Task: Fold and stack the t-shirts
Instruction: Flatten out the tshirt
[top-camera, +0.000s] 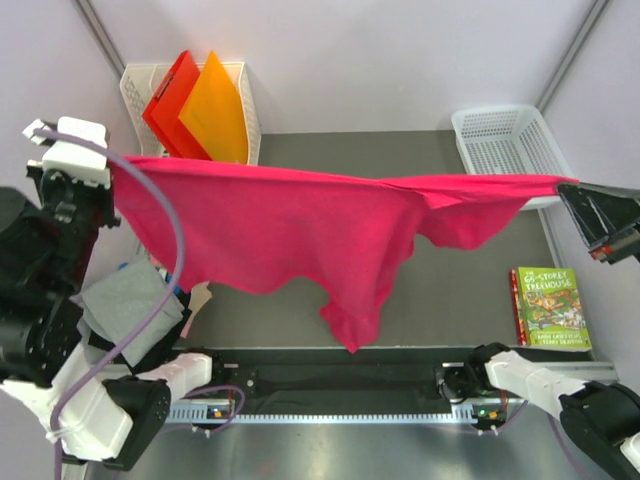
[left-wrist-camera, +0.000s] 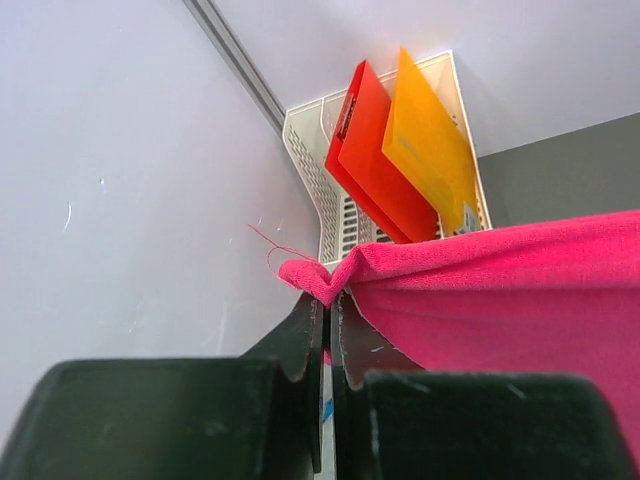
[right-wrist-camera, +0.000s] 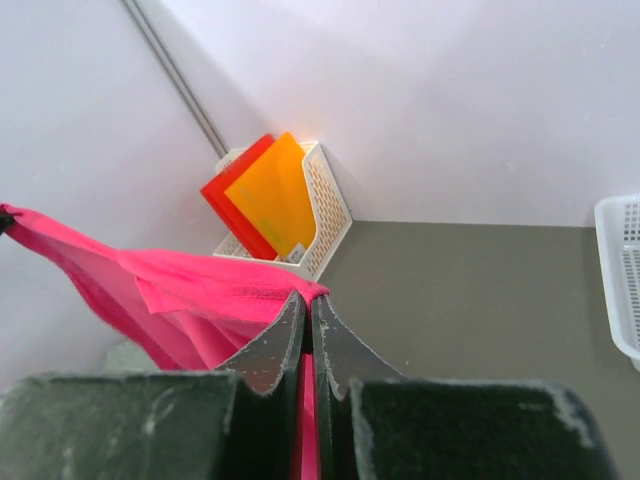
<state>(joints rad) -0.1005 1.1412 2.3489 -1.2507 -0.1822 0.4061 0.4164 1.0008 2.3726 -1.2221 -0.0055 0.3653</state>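
A large magenta-pink t-shirt (top-camera: 290, 225) hangs stretched in the air above the table, its upper edge pulled taut from left to right and its lower part drooping to a point near the front. My left gripper (top-camera: 110, 172) is shut on the shirt's left corner (left-wrist-camera: 318, 275). At the far right, my right gripper (top-camera: 562, 188) is shut on the opposite corner (right-wrist-camera: 308, 292). A folded grey t-shirt (top-camera: 128, 300) lies at the left under the left arm, with pale pink and blue cloth edges showing beneath it.
A white file rack (top-camera: 240, 95) holding red and orange folders (top-camera: 195, 105) stands at the back left. A white mesh basket (top-camera: 500, 140) sits at the back right. A green-covered book (top-camera: 550, 308) lies at the right front. The grey table top (top-camera: 460, 290) shows beneath the shirt.
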